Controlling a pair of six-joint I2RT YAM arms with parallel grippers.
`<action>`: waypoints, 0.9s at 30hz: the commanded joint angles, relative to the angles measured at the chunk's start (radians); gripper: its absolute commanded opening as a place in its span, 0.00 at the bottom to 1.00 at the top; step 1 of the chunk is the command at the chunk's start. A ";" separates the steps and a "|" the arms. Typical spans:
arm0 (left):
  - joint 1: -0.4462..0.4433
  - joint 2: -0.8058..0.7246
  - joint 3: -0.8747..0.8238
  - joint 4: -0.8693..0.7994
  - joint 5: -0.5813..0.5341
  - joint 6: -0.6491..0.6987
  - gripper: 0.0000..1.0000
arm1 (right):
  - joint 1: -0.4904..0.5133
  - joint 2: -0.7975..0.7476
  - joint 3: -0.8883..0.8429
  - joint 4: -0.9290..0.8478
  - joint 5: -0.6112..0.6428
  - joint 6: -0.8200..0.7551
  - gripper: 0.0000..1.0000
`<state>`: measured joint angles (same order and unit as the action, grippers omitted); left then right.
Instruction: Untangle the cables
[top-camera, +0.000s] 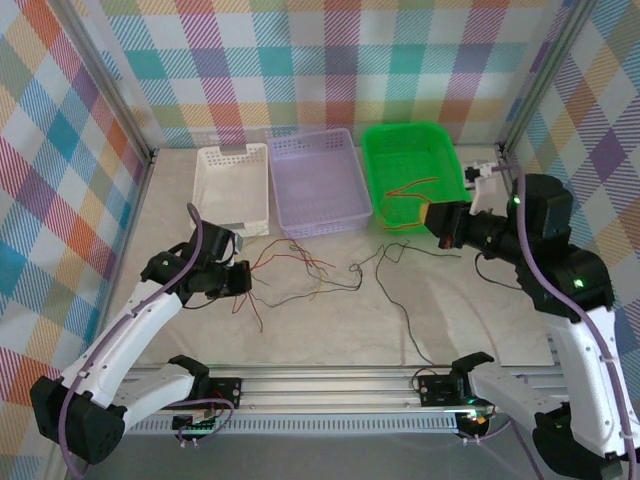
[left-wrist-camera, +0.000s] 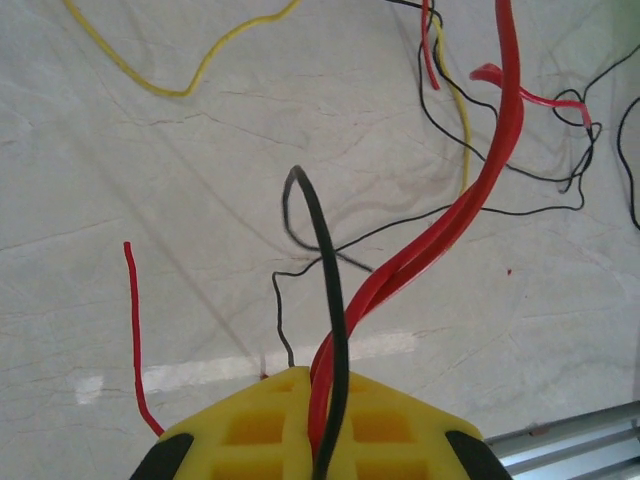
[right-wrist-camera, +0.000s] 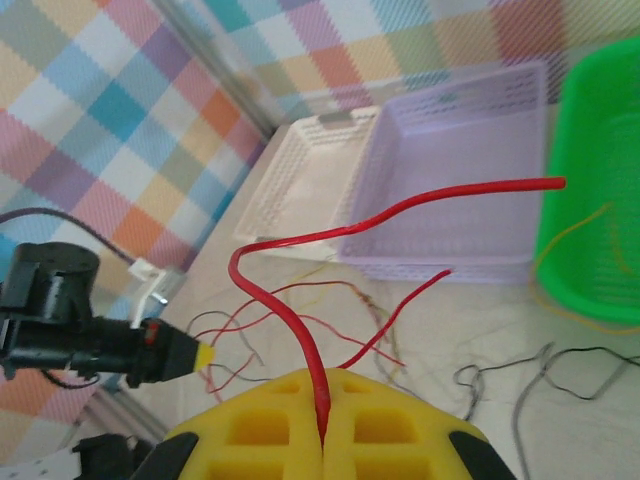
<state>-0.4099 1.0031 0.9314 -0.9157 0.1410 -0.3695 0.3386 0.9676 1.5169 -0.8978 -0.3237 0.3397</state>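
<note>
Top external view: the cables (top-camera: 300, 268) lie as a loose tangle of thin red, yellow-orange and black wires on the pale marbled tabletop (top-camera: 470, 320), just in front of the near wall of the lilac basket (top-camera: 325, 225). The tangle's long axis runs left to right, along that near wall. Thin black ends trail off to the right and towards the arm bases.

The left hand (top-camera: 240, 278) sits at the tangle's left end, in front and to the left of the lilac basket. In the left wrist view its yellow fingers (left-wrist-camera: 250, 430) are pressed together, clamped on a doubled red strand (left-wrist-camera: 440, 235) and a black strand (left-wrist-camera: 322, 260). The red strand climbs away from the fingers, up and to the right. The black strand runs almost straight up, then hooks over to the left at its tip. A yellow strand (left-wrist-camera: 180, 88) lies loose on the tabletop beyond.

The right hand (top-camera: 443, 228) is to the right of the lilac basket, at the near edge of the green basket (top-camera: 405, 128) that stands against the lilac basket's right side. In the right wrist view its yellow fingers (right-wrist-camera: 250, 430) are together, clamped on one red cable (right-wrist-camera: 400, 208). This cable rises from the fingers, bends left, then arcs to the right, and its free end points at the green basket. An orange wire (right-wrist-camera: 575, 235) lies inside the green basket. A white basket (top-camera: 235, 225) stands on the lilac basket's left side.
</note>
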 joint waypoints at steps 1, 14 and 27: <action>0.008 -0.023 -0.017 0.035 0.044 0.007 0.00 | -0.008 0.090 -0.027 0.124 -0.147 0.046 0.00; 0.002 -0.037 -0.034 0.071 0.095 0.014 0.00 | 0.028 0.557 0.091 0.346 -0.213 0.033 0.00; -0.001 -0.039 -0.040 0.083 0.114 0.015 0.00 | 0.059 0.978 0.406 0.271 -0.079 -0.027 0.00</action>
<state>-0.4099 0.9775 0.9035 -0.8539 0.2291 -0.3695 0.3882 1.8942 1.8706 -0.6064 -0.4423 0.3489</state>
